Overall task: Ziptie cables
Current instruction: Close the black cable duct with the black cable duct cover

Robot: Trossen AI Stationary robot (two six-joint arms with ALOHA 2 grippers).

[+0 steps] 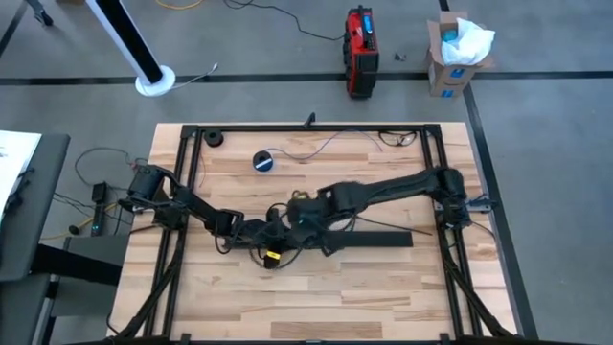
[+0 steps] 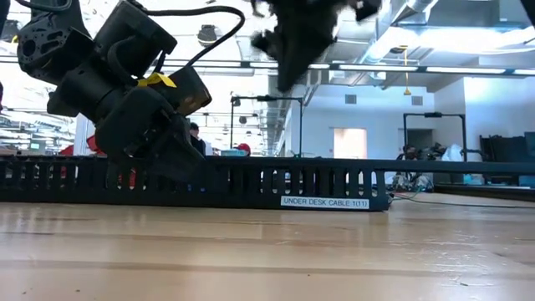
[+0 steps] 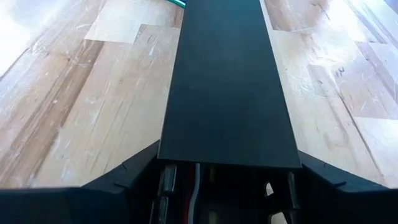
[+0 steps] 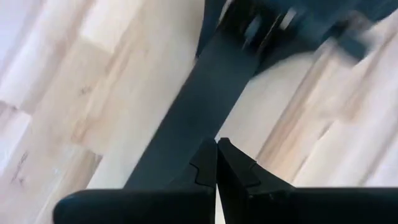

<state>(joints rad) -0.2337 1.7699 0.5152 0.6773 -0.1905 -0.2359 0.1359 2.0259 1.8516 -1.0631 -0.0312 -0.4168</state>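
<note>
- The long flat black slotted plastic strip (image 1: pixel 369 237) lies flat on the light wooden table (image 1: pixel 316 297), near its middle, running from between the two arms towards the right side.
- In the low view the strip (image 2: pixel 251 182) shows a row of slots along its side and a white label reading "UNDER DESK CABLE".
- The left gripper (image 1: pixel 261 233) is at the strip's left end. In the left wrist view the strip (image 3: pixel 230 81) runs straight out from between its dark fingers (image 3: pixel 134 171), one finger on each side of the end, the gripper closed on it.
- The right gripper (image 1: pixel 305 222) is just beside the left one, above the same end of the strip. In the right wrist view its fingers (image 4: pixel 239 168) are pressed together with nothing visible between them, and the strip (image 4: pixel 193 118) passes beneath.
- A thin grey cable lies slack near the far edge of the table, well apart from both grippers; a dark cable runs beside the strip, close to the grippers.
- A small round blue-and-black tape roll (image 1: pixel 263 160) sits on the table near the far edge, apart from the strip.
</note>
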